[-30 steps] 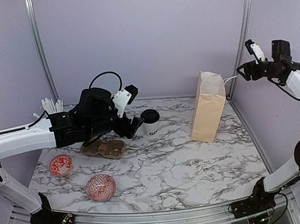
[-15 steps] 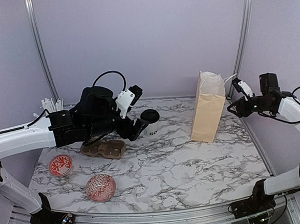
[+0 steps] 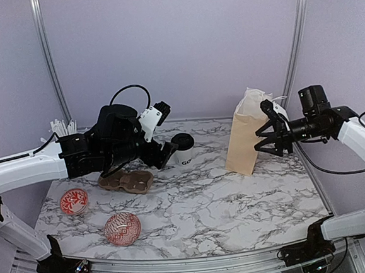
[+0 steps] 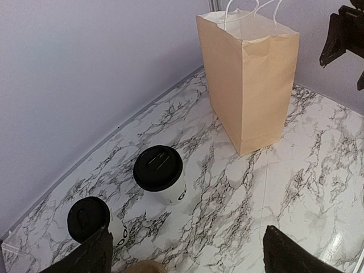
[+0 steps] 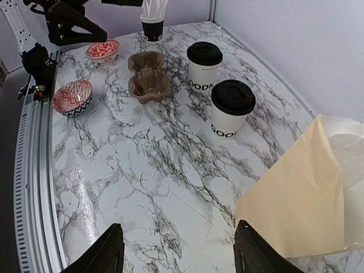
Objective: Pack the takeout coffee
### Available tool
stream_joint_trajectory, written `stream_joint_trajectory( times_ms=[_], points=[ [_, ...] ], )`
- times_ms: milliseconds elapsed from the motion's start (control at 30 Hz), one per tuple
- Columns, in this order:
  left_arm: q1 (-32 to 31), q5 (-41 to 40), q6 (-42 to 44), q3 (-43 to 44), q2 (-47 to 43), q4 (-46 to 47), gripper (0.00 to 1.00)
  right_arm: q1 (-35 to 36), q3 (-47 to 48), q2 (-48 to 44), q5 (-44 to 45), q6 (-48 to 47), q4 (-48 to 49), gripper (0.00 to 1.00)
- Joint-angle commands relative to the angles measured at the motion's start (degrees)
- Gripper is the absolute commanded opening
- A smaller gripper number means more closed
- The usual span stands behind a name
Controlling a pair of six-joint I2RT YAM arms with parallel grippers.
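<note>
1. Standing upright on the worktop (image 3: pixel 207 204) near its far edge, left of the middle, are two lidded coffee cups, close together but not touching: the right cup (image 4: pixel 160 173) and the left cup (image 4: pixel 91 219).
2. From above, only the right cup shows; the left arm (image 3: pixel 95 153) covers the other.
3. The brown pulp carrier (image 3: pixel 128 180) lies flat, just nearer the left edge than the cups, and neither cup is in it.
4. The left claw (image 4: pixel 187 259) hangs above the worktop just beside the cups, its fingers spread wide with nothing between them.
5. A tan paper bag (image 3: pixel 249 137) stands toward the far right corner.
6. The right claw (image 3: pixel 265 132) is at the bag's right side with its fingers parted. I cannot tell whether they touch the paper, and they do not pinch it.
7. Two patterned bowls sit on the left part of the worktop, one (image 3: pixel 74 201) by the left edge and one (image 3: pixel 122 228) toward the near edge.
</note>
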Motion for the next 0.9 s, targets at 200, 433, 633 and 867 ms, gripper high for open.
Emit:
stream_joint_trajectory(
  times_ms=[200,433,633,867],
  points=[
    [0.0,-0.8,0.5,1.0,-0.2,-1.0,0.92,-8.6,16.1,-0.2,-0.6,-1.0,-0.1,0.6],
    [0.0,-1.0,1.3,0.3,-1.7,-1.0,0.93,-10.6,17.9,-1.5,19.8,0.9,7.6,0.62],
    [0.0,-0.7,1.5,0.1,-2.1,-1.0,0.93,-10.6,15.9,-1.6,28.8,-3.0,7.5,0.63],
    [0.0,-0.5,1.4,0.1,-1.9,-1.0,0.93,-10.6,18.3,1.0,30.3,-4.3,7.5,0.62]
  ],
)
